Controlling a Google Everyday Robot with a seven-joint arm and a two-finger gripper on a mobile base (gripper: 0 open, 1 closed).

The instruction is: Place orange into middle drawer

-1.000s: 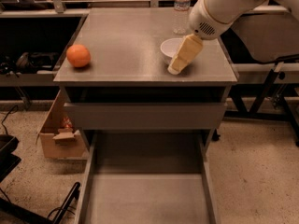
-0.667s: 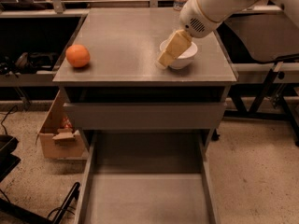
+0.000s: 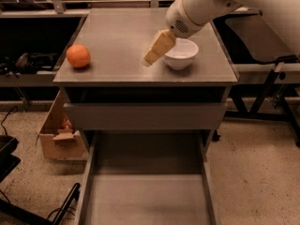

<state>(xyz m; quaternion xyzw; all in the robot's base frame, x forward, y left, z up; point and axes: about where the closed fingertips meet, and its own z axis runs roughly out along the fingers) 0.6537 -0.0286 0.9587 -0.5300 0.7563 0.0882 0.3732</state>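
- The orange [image 3: 78,56] sits on the left part of the counter [image 3: 122,32], near its front edge, with nothing touching it.
- The tool [image 3: 150,58] hangs over the counter's middle, well apart from the orange and tilted down to the left. Whether it is open or closed cannot be told, and nothing shows in its hold.
- A white bowl [image 3: 181,53] stands just beside the tool, on the right part of the counter.
- The white arm [image 3: 201,6] reaches in from the upper right.
- Below the counter is a plain grey drawer front [image 3: 145,116].
- Under that, the middle drawer [image 3: 147,196] stands open, its flat floor bare.
- A cardboard box [image 3: 57,137] rests on the floor left of the cabinet.
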